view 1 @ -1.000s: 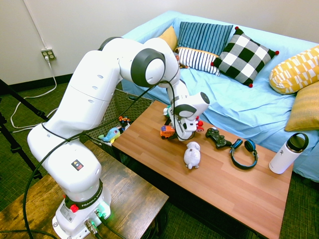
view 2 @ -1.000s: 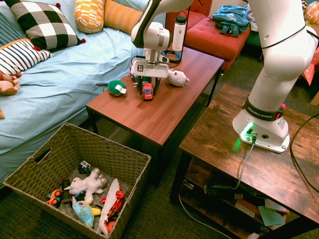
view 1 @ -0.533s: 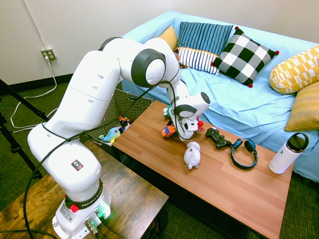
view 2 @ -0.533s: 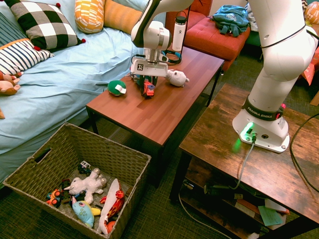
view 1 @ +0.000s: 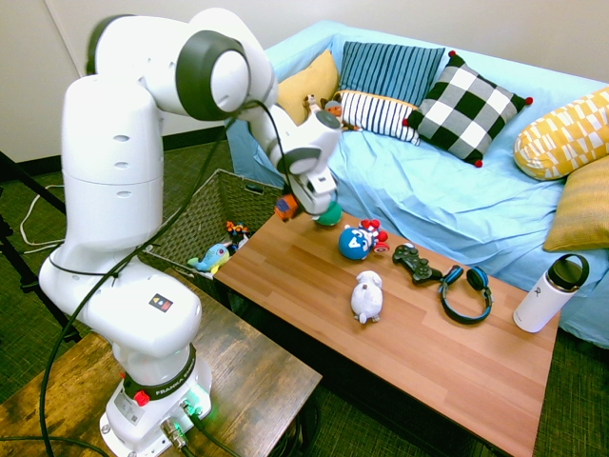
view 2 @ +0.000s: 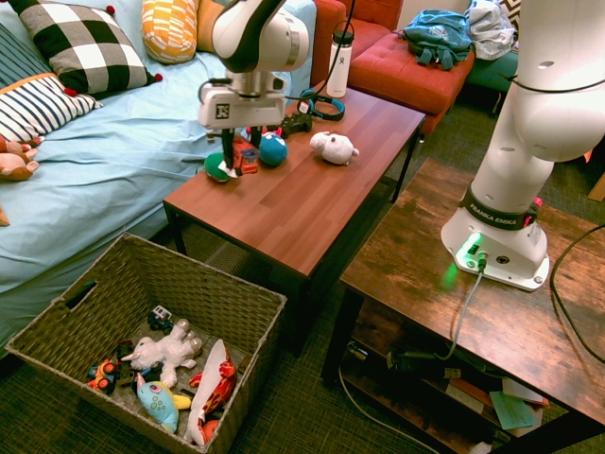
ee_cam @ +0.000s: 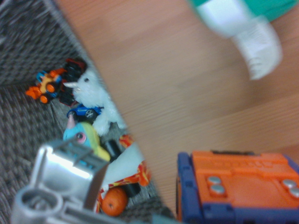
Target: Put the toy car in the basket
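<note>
The toy car [view 2: 249,158], orange and red with blue trim, hangs clear of the wooden table [view 2: 302,203], and my gripper [view 2: 241,161] is shut on it. From the other side, the gripper [view 1: 291,206] and toy car [view 1: 284,206] sit above the table's end nearest the basket [view 1: 195,224]. The big woven basket [view 2: 203,284] stands on the floor below that end and holds several toys. The wrist view shows the toy car [ee_cam: 238,186] close up, over the table edge, with the basket [ee_cam: 28,51] interior beyond it.
On the table are a green ball [view 2: 216,168], a round blue toy [view 1: 353,242], a white plush [view 1: 366,296], a black controller [view 1: 416,263], headphones [view 1: 466,283] and a bottle [view 1: 552,291]. A blue sofa with cushions runs behind the table.
The gripper has lifted the toy car off the table and carried it toward the table end by the basket. The arm's upper links have swung upright.
</note>
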